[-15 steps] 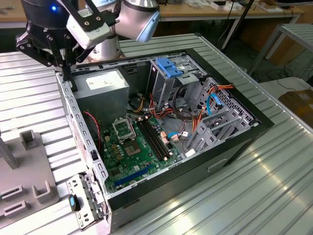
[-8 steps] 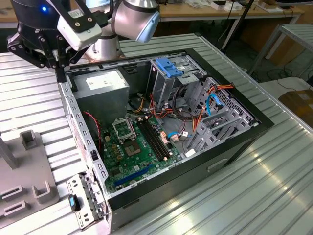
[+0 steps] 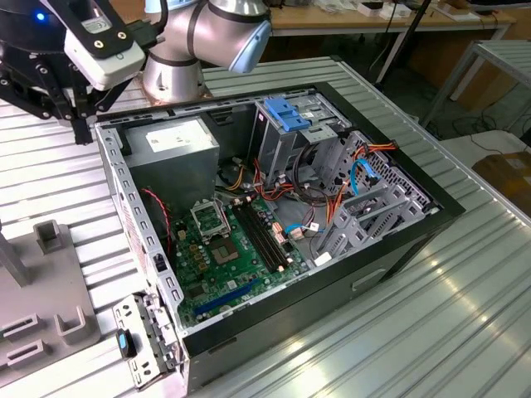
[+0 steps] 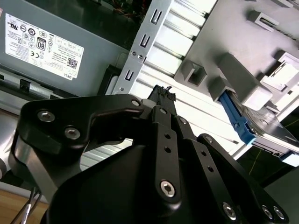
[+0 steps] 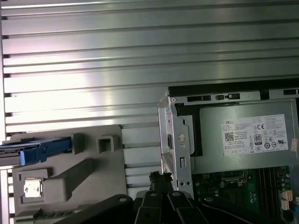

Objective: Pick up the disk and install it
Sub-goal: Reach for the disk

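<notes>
**Robot arm hovers at the corner of an open computer, the disk not yet picked up**

The gripper hangs with its fingers pressed together and nothing between them, above the ribbed metal table just outside the corner of the computer case, close to the grey power supply box. In both wrist views the disk, with its blue rail, sits on edge in a grey holder on the table, apart from the fingertips and outside the case. By these pictures the job is at its very start: neither the grasp nor the install near the blue bracket has been made.
</notes>
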Controlling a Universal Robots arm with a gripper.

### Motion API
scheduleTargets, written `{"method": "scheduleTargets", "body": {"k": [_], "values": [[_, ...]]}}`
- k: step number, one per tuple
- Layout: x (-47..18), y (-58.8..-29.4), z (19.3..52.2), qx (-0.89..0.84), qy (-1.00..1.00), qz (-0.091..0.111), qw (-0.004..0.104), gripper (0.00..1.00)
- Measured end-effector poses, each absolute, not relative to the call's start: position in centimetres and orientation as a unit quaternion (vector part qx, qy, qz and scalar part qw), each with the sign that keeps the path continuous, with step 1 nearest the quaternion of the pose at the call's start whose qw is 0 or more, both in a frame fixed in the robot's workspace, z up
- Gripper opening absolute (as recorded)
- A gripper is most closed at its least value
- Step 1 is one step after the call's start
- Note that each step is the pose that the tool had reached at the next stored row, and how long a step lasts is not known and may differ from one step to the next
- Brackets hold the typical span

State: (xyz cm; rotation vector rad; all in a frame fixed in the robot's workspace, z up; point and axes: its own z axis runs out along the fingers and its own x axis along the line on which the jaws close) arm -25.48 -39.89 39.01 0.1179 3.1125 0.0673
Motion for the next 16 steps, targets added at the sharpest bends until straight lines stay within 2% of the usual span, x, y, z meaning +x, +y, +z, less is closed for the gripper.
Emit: {"method": "scheduleTargets", "body": {"k": [16], "values": [[-27.8, -39.9, 39.0, 0.038, 0.999, 0.022, 0.013, 0.11]]}}
